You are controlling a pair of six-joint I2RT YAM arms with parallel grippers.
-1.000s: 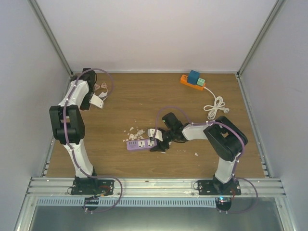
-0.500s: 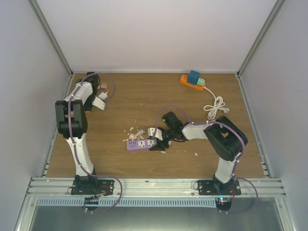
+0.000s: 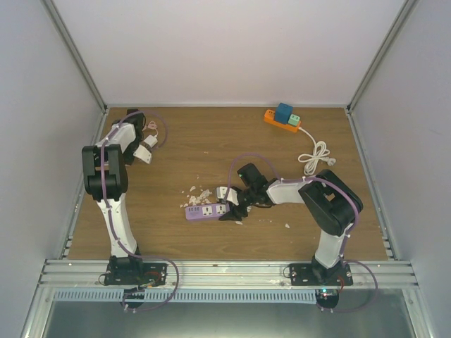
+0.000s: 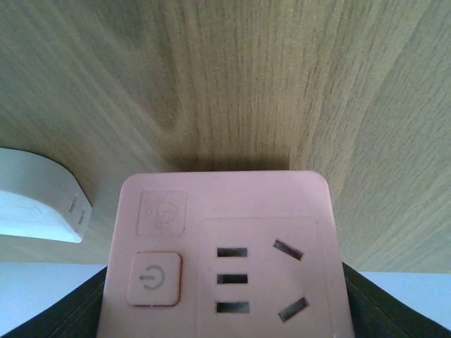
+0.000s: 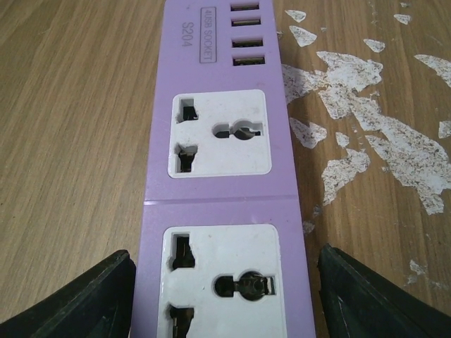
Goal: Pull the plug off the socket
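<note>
Top external view: a brown wood-grain table [image 3: 211, 141] sits in a booth of plain pale walls [image 3: 225, 49], with metal posts at the corners. A ribbed metal rail [image 3: 225, 269] runs along the near edge, where both arm bases are bolted. At the far right an orange power strip [image 3: 279, 123] carries a blue plug [image 3: 284, 111] and a green plug [image 3: 295, 120], both seated. Its white cord [image 3: 315, 156] lies coiled near it. White flakes [image 3: 199, 191] litter the wood at mid-table, next to a purple power strip [image 3: 204, 210] whose right end lies under the right gripper [image 3: 231, 210]. The left gripper [image 3: 143, 151] is down near the far left corner over something pale, possibly a socket block, too small to name from here.

Left wrist view: a pink socket block [image 4: 218, 246] with a power button and empty slots fills the space between the dark fingers [image 4: 63, 317]. They are opening at its two sides, so the jaws are letting go of it. A white adapter [image 4: 35, 201] lies on the wood just to its left, apart from it.

Right wrist view: the open jaws straddle the purple power strip across its width, one finger beside each long side. Both its white outlets and its row of small ports stand empty. Flakes scatter the wood along one side, some touching its edge.
</note>
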